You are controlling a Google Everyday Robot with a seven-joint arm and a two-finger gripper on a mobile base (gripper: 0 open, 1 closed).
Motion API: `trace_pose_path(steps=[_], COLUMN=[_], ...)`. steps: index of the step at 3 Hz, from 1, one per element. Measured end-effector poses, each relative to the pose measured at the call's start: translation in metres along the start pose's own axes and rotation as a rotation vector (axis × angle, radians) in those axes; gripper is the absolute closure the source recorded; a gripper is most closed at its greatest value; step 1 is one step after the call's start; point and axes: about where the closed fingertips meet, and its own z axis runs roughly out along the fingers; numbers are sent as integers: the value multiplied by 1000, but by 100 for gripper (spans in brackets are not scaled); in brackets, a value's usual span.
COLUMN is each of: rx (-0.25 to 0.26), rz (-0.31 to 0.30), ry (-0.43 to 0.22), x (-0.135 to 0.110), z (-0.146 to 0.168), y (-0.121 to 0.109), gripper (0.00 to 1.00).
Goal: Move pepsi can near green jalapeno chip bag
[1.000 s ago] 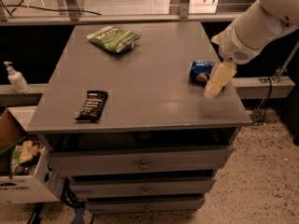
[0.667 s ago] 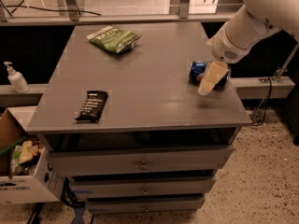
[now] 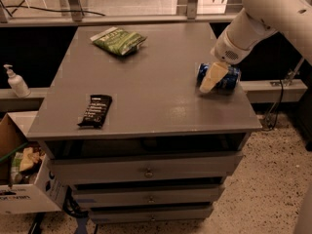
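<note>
At the far left, off the worktop [image 3: 161, 96], a soap bottle [image 3: 14, 82] is standing on a ledge and is playing no part here. On the worktop's near left a black bar [image 3: 95, 110] is lying flat, well apart from everything else. Further back, near the far left corner, the chip bag [image 3: 118, 39] is lying flat with its pale edge pointing left.

A wide bare stretch of grey is separating the bag from the can [image 3: 231, 78]. The can is lying on its side near the right edge, about midway between front and back. Its long axis is running roughly left to right, along the worktop's front edge, so a nudge would probably send it rolling toward the front or the back.

The gripper [image 3: 209, 82] is sitting right at the can, slanting down from the white arm [image 3: 273, 9] at the upper right. A pale part of it is crossing the can's near side and hiding its middle. Whether the jaws are spread around the can or pinching it, I cannot tell.

What is mattering most for the coming move is direction: from the jaws, the bag is lying to the left and toward the back, diagonally across the worktop. That line is looking open, since the bar is lying nearer the front and clear of it. The can is not yet anywhere near the bag.
</note>
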Motion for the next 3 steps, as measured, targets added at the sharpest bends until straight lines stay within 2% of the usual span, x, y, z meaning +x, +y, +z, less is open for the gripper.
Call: trace_pose_path(steps=[2, 3], rx=[-26, -53], rz=[40, 28], ry=[4, -31], x=[-3, -26], z=[5, 3], y=[-7, -7], gripper=[65, 88])
